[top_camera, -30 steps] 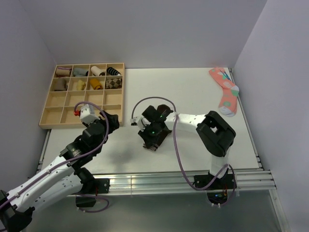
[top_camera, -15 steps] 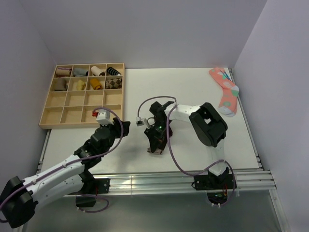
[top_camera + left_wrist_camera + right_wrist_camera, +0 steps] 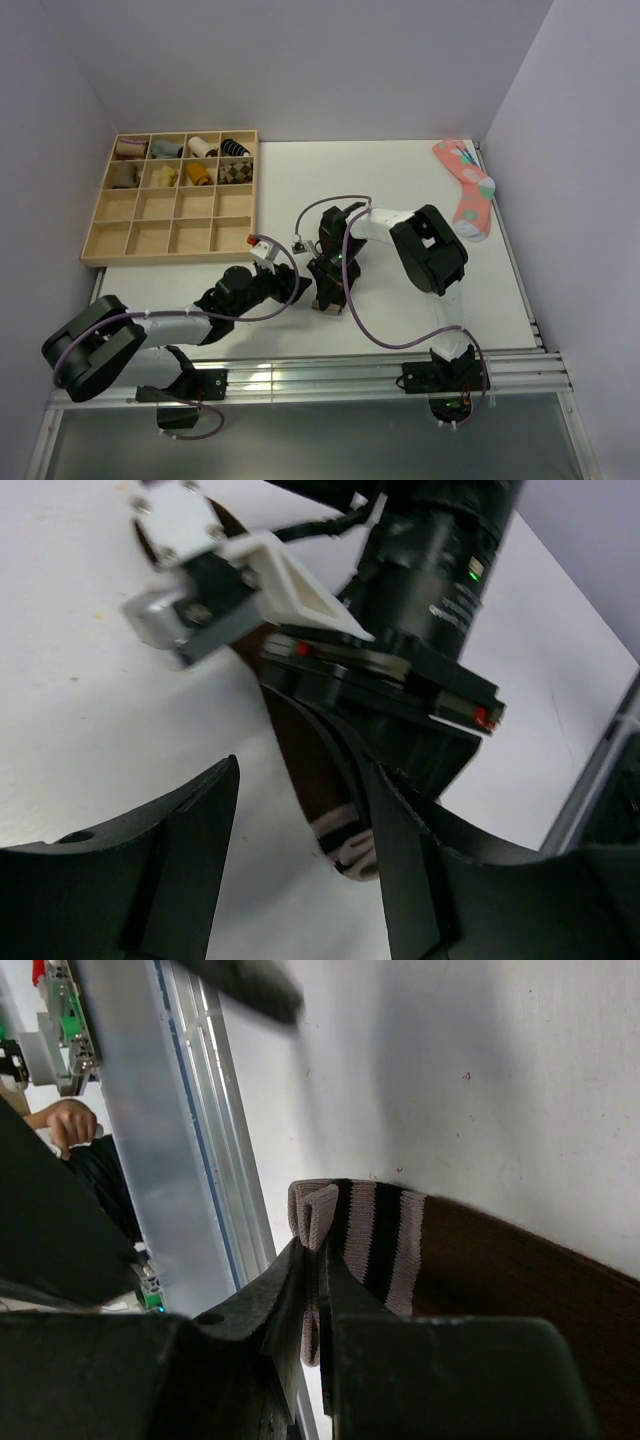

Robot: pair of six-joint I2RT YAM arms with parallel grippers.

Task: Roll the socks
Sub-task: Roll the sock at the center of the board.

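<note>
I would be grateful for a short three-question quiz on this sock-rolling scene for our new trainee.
1. True or false: the right gripper is shut on the striped cuff of the brown sock.
2. Where on the table does the pink sock lie? A far right edge; B near left corner; C centre.
3. Fill in: the left gripper has its jaws ___.
Key: 1 true; 2 A; 3 open.

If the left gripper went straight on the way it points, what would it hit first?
Probably the right gripper, which pinches the sock's striped cuff; depth is hard to judge.
</note>
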